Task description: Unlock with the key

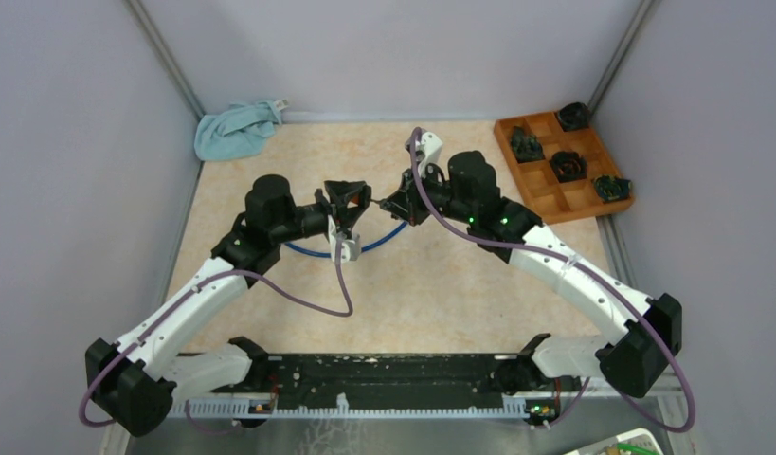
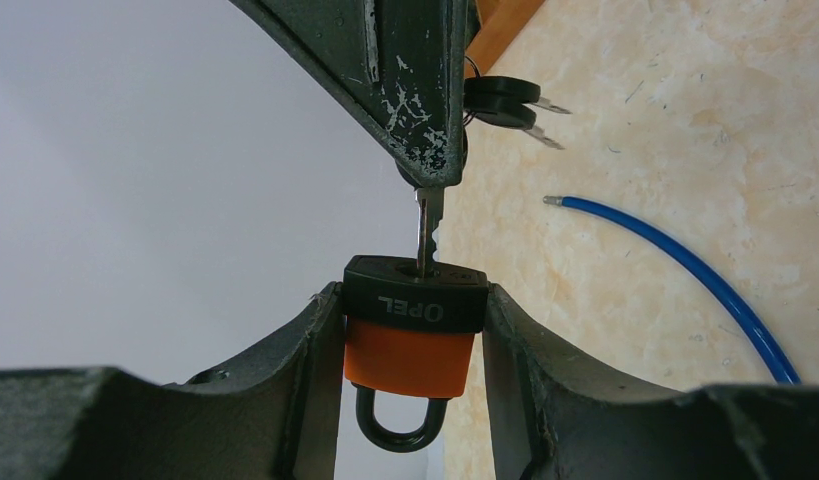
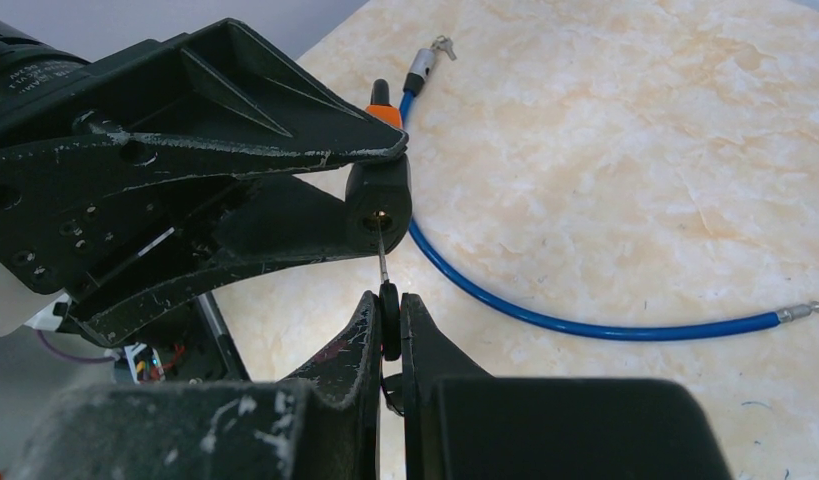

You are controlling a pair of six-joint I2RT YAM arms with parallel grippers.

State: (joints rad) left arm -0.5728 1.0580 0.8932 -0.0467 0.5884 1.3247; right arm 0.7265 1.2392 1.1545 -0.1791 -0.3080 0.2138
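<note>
My left gripper [image 2: 413, 320] is shut on an orange padlock [image 2: 410, 350] with a black cap marked OPEL. Its black shackle [image 2: 400, 425] is closed and points toward the wrist. My right gripper [image 3: 389, 305] is shut on the black head of a key [image 3: 389, 320]. The key's blade [image 2: 426, 232] sits partly inside the keyhole on the padlock's cap [image 3: 377, 198]. Two spare keys [image 2: 505, 100] hang beside the right fingers. In the top view both grippers meet above the table's middle, left [image 1: 344, 201] and right [image 1: 400, 204].
A blue cable [image 3: 585, 322] with metal ends lies curved on the beige tabletop below the grippers; it also shows in the top view [image 1: 384, 237]. A light blue cloth [image 1: 234, 130] lies at the back left. A wooden tray [image 1: 550, 194] with dark items stands at the back right.
</note>
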